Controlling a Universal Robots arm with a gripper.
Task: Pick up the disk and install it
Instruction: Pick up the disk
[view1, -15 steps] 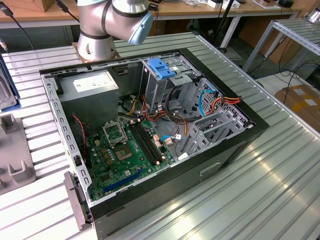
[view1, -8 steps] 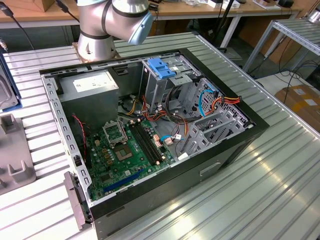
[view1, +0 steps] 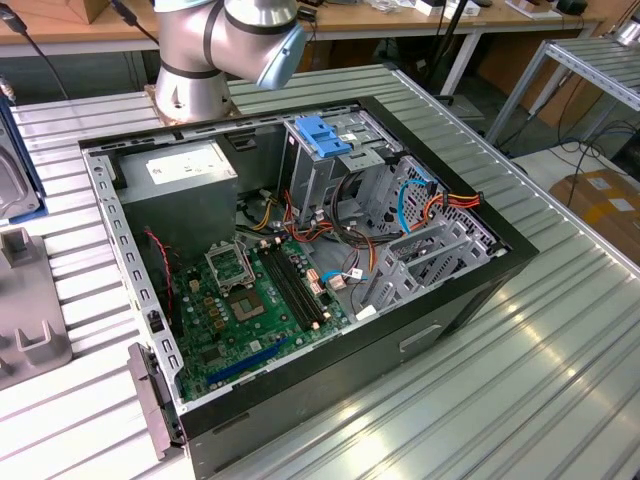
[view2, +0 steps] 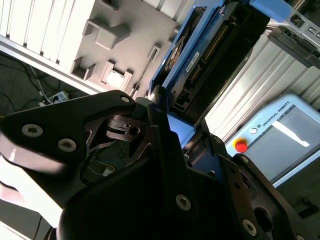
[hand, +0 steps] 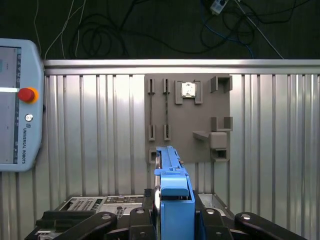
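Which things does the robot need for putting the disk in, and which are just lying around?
For the job:
- the disk, clamped in the gripper
- the open computer case, probably its drive bay

Just lying about:
- the grey fixture plate
- the pendant with the red button

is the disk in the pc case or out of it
Out. In both wrist views the disk is clamped edge-on in the tool, with the grey fixture plate behind it.
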